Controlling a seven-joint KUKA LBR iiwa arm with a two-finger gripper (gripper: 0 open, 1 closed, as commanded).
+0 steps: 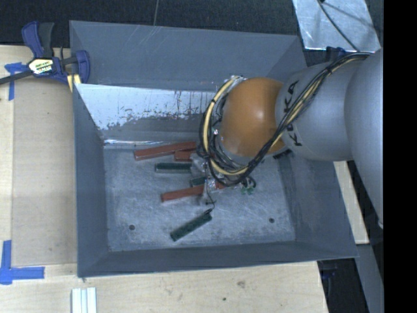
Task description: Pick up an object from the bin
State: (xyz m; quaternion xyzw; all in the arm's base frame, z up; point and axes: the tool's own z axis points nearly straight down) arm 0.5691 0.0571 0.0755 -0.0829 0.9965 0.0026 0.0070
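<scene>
Nearest the front wall of the bin, a dark green bar is laid aslant on the floor. Just behind it a reddish-brown bar is seen, and the gripper is placed low at its right end. Whether the gripper is open or closed cannot be told. Farther back, a second green bar and a longer brown bar are laid near the rear wall.

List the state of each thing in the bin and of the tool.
Tool: lowered among the stick ends.
Upper brown stick: lies flat, at the back.
Upper green stick: lies flat.
Lower brown stick: lies flat, right end beside the Tool.
Lower green stick: lies flat, slanted, apart from the rest.
</scene>
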